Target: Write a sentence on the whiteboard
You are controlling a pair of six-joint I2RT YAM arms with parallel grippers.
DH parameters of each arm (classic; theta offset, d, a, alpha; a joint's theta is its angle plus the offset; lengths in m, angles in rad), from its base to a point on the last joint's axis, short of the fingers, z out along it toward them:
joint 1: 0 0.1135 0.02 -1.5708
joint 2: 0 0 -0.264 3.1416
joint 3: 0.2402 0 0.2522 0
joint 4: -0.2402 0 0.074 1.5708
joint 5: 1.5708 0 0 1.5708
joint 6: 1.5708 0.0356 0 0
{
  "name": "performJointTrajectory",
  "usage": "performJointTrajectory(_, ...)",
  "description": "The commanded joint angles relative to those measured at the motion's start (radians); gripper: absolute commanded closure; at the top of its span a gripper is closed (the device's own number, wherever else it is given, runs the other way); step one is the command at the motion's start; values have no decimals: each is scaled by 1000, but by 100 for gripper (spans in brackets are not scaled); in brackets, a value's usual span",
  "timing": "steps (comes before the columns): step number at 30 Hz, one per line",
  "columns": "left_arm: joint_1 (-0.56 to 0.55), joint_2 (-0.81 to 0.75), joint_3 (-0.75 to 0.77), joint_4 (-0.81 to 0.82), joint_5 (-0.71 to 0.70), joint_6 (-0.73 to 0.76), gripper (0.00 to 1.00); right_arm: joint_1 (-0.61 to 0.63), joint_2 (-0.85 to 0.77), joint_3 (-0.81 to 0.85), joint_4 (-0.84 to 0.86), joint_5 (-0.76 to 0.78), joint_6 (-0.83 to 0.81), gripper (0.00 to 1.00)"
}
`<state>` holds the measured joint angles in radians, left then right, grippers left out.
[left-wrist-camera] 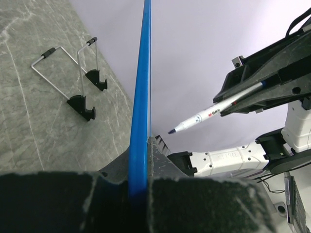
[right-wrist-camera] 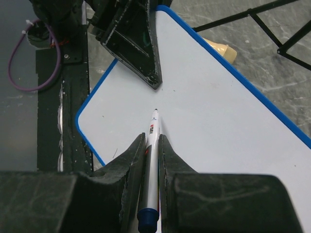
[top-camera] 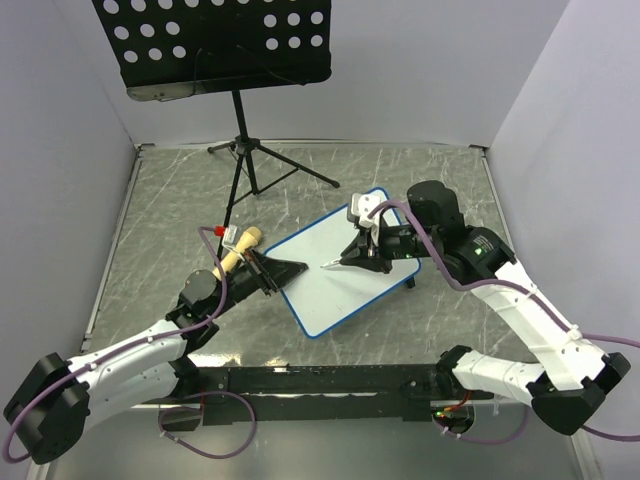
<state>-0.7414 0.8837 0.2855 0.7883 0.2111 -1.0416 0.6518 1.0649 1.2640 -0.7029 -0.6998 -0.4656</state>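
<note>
From above. Whiteboard (top-camera: 345, 265) at the middle of the tabletop (top-camera: 180, 200), turned cornerwise, in front of the music stand (top-camera: 215, 45). Pinched at its left edge by the left pincer (top-camera: 290, 272), closed hard on the frame, most likely to brace the board against the push of writing. Approached from the right by the right pincer (top-camera: 352, 258), shut round a marker (top-camera: 332, 263) aimed down and leftward at the white face. No words visible anywhere on that face, so judged as the very start of the sentence.

From the left wrist. Straight along the blue frame (left-wrist-camera: 141, 97), seen edge-on and squeezed between the two pads (left-wrist-camera: 73, 204) with no gap on either side. Wire legs (left-wrist-camera: 73, 68) on black feet to the left of the frame, over the grey tabletop; probably the board's own prop, though hard to be sure. On the right, the marker uncapped, dark tip bare, slanted toward the board. Contact impossible to tell from here.

From the right wrist. Down the marker's barrel, wedged between closed fingers, blue end nearest the lens, tip at or just over the white surface. Held low and slanted, probably so the tip leads the stroke. Placed close to the braced edge, arguably where the board gives least.
</note>
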Motion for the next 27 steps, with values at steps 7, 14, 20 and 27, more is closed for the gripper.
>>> performJointTrajectory(7, -15, 14, 75, 155, -98, -98, 99, 103, 29, 84, 46, 83, 19, 100)
performJointTrajectory(14, -44, 55, 86, 177, -157, -95, 99, 163, 46, 64, 83, 241, 36, 100)
performJointTrajectory(20, -50, 70, 80, 181, -116, -40, 99, 112, 18, 89, 102, 321, 59, 100)
performJointTrajectory(27, -49, 55, 70, 198, -101, -43, 99, 100, 18, 37, 132, 358, 77, 100)
